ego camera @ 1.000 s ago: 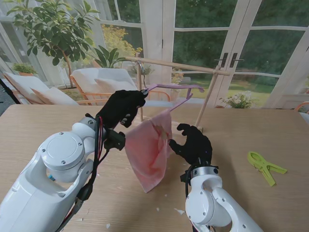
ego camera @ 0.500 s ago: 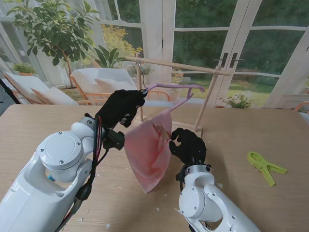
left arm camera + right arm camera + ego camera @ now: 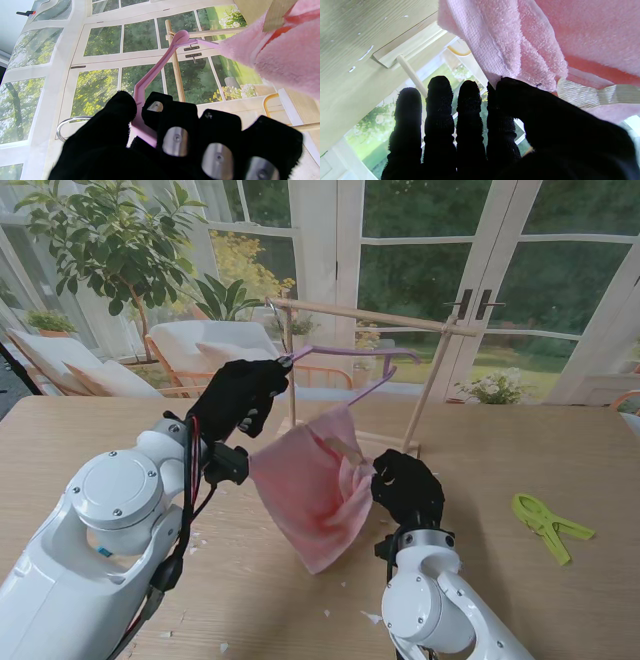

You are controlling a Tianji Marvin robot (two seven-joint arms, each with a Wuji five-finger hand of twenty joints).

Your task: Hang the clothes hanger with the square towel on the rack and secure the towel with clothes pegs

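Note:
My left hand (image 3: 238,395) is shut on the pink hanger (image 3: 365,353) just under its metal hook (image 3: 67,123), holding it up by the left end of the wooden rack's rod (image 3: 380,315). Whether the hook is over the rod I cannot tell. The pink square towel (image 3: 310,490) hangs from the hanger's bar and bulges to the right. A beige woven band shows near its right edge. My right hand (image 3: 408,488) is at that edge, its thumb pressed on the towel (image 3: 520,37) beside the forefinger. A green peg (image 3: 545,525) lies on the table at the right.
The rack's right post and base (image 3: 412,442) stand just beyond my right hand. Small white scraps (image 3: 330,612) dot the wooden table (image 3: 560,450) near me. Glass doors, chairs and a plant lie behind the table's far edge.
My left hand has lifted the hanger up and to the left, bringing the hook to the rod's end. The towel has swung and spread to the right, and my right hand has closed onto its edge.

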